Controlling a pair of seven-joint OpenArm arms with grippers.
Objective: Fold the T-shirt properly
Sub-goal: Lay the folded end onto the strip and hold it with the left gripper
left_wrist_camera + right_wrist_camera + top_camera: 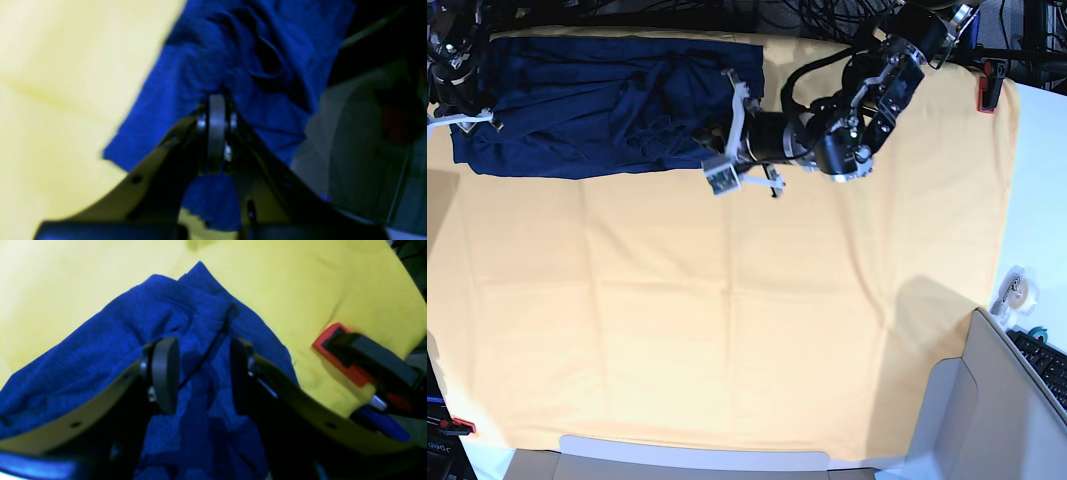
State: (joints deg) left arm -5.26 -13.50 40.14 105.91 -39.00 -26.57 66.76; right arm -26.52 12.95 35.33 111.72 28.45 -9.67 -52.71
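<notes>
The dark navy T-shirt (597, 105) lies bunched and wrinkled along the far left of the yellow-orange table cloth (747, 300). My left gripper (217, 100) is shut and empty above the shirt (240, 60); in the base view it (715, 135) sits at the shirt's right end. My right gripper (201, 373) is open, its pads standing either side of a ridge of the shirt (186, 313). In the base view it (475, 118) is at the shirt's left end.
A red-and-black clamp (343, 353) grips the cloth edge close to my right gripper. Another red clamp (985, 92) is at the far right edge. A grey box (957, 400), a keyboard (1047, 360) and a tape roll (1012, 290) are at the right.
</notes>
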